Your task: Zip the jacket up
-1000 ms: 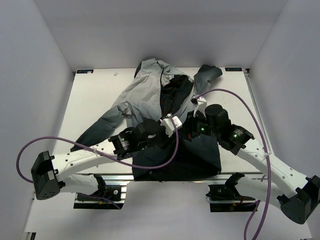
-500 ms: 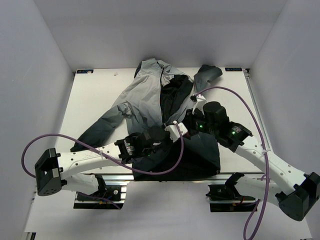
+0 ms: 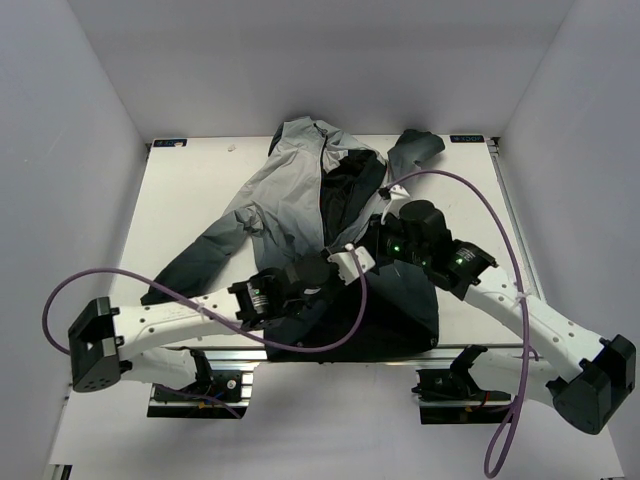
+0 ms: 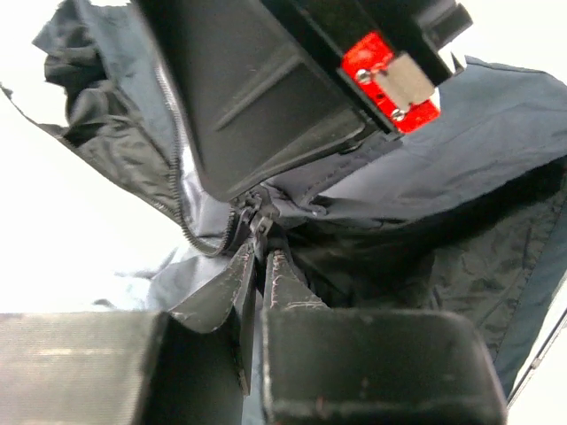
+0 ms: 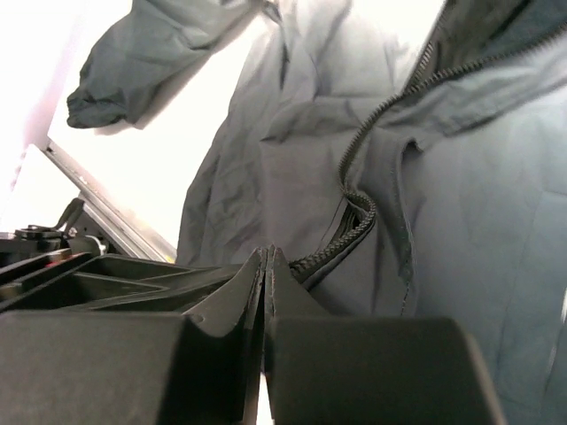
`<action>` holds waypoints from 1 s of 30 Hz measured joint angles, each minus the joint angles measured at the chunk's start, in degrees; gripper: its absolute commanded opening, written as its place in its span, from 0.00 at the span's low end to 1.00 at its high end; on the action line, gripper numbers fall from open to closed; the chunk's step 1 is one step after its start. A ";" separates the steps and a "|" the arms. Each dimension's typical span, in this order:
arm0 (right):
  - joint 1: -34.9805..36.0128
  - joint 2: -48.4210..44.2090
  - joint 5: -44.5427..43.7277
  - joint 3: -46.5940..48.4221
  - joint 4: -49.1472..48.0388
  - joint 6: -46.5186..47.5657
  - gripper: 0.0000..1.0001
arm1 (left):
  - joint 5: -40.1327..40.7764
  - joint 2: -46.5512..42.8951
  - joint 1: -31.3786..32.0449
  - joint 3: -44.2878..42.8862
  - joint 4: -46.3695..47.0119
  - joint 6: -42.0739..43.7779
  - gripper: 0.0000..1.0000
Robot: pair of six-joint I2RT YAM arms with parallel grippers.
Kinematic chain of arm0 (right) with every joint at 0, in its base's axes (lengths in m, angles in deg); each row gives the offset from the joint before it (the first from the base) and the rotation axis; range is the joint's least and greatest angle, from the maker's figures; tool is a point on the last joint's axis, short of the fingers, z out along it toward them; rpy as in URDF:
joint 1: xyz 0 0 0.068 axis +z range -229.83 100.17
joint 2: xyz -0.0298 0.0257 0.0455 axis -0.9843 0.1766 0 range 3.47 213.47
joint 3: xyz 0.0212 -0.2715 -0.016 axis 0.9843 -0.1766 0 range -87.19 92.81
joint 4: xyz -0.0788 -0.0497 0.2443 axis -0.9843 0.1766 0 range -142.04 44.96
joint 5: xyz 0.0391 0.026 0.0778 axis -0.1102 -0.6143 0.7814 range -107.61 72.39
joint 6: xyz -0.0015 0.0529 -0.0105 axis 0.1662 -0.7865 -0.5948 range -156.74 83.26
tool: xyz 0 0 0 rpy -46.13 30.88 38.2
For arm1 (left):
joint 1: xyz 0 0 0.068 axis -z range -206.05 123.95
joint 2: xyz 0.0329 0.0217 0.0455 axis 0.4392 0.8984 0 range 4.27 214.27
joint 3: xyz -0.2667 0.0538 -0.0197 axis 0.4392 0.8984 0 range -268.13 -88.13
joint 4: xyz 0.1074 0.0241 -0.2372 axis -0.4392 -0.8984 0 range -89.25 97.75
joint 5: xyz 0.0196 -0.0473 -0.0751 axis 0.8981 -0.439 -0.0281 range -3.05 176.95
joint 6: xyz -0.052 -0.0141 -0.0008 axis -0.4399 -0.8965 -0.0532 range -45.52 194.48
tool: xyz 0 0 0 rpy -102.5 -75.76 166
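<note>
I see the jacket (image 3: 290, 190) lying flat on the white bench (image 3: 190, 190), hood toward the far edge and dark hem at the near edge between the two arm bases. Its upper front lies open and shows the black lining (image 3: 350, 185). Both arms reach in over the lower front and meet close together near the middle of the garment.

In the left wrist view, my left end effector (image 4: 262, 266) is clenched almost fully, its fingertips pinching the small dark zipper pull (image 4: 260, 232) at the foot of the zipper. The right arm's black body hangs directly above it, touching the fabric.

My right end effector (image 5: 267, 261) is clenched tight, fingers pressed together, just beside a curving run of zipper teeth (image 5: 354, 226). I cannot tell whether any fabric is caught between them.
</note>
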 measured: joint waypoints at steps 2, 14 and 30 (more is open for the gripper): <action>0.74 0.37 -0.33 -0.15 -2.10 0.50 0.00 | 0.52 -2.97 0.22 1.25 -0.02 -0.26 0.00; 2.16 4.81 9.01 -4.13 -15.78 2.05 0.00 | 6.16 -11.56 1.18 5.70 -4.46 -6.69 0.00; 0.98 4.76 11.80 -9.99 -20.48 4.04 0.00 | 6.25 -12.96 3.32 6.54 -5.03 -6.99 0.00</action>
